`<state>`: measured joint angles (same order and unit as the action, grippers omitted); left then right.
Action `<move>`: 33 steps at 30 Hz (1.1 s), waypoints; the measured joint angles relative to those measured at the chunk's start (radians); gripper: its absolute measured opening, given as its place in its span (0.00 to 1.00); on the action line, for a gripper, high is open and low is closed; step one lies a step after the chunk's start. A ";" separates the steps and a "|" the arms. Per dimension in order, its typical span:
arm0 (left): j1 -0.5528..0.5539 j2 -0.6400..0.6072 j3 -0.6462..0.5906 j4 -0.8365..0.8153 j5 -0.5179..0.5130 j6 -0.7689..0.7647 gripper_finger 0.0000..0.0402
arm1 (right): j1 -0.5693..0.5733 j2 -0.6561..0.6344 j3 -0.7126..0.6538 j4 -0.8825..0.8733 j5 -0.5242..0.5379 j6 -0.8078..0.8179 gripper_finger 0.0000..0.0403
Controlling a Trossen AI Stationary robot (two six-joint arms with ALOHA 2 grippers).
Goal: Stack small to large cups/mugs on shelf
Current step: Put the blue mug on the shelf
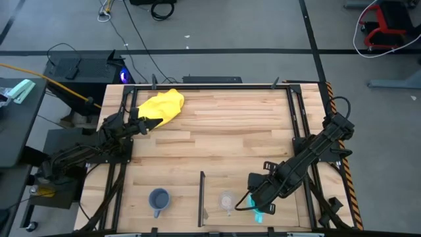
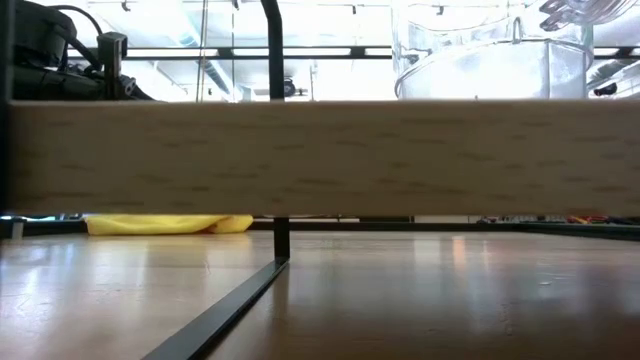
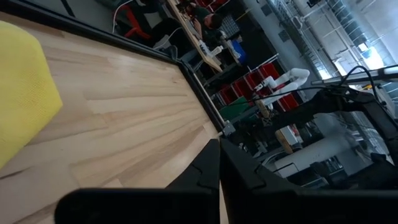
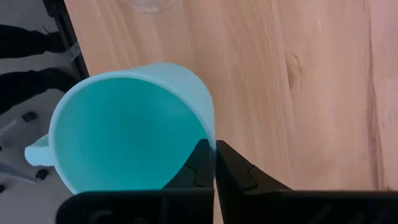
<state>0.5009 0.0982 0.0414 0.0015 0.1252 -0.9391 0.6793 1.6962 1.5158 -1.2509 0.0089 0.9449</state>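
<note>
My right gripper (image 1: 258, 205) is shut on the bright cyan mug (image 4: 130, 130) at the table's near edge, right of the thin dark divider (image 1: 201, 196). The mug's mouth faces the wrist camera and its handle (image 4: 37, 152) sticks out sideways. The small clear cup (image 1: 226, 201) stands on the wood just left of the mug. The grey-blue mug (image 1: 158, 199) stands left of the divider, handle toward the near edge. My left gripper (image 1: 143, 125) is shut and empty beside the yellow cloth (image 1: 162, 105) at the far left. My right gripper pinches the cyan mug's rim wall (image 4: 210, 140), on the side away from the handle, with one finger inside the mug and one outside. The fingers come from above, slanting down. Whether the mug's base rests on the wood, I cannot tell.
Black frame rails (image 1: 297, 125) run along the table's sides, and my right arm lies across the right one. In the low view a wooden plank (image 2: 320, 155) spans the picture, with the cloth (image 2: 170, 224) and the divider (image 2: 280, 240) below it. Bare wood lies mid-table (image 1: 223, 138).
</note>
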 joint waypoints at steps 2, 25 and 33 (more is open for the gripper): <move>0.000 0.000 0.000 0.000 0.002 0.000 0.03 | -0.008 0.000 0.000 0.001 0.001 -0.010 0.01; 0.000 0.000 0.001 -0.034 0.002 -0.001 0.06 | -0.029 0.058 -0.002 0.020 -0.022 -0.083 0.01; 0.000 0.000 0.001 -0.035 0.003 -0.001 0.04 | -0.029 0.058 -0.024 0.041 -0.041 -0.074 0.01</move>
<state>0.5007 0.0982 0.0425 -0.0334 0.1278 -0.9401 0.6498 1.7542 1.4917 -1.2096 -0.0318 0.8709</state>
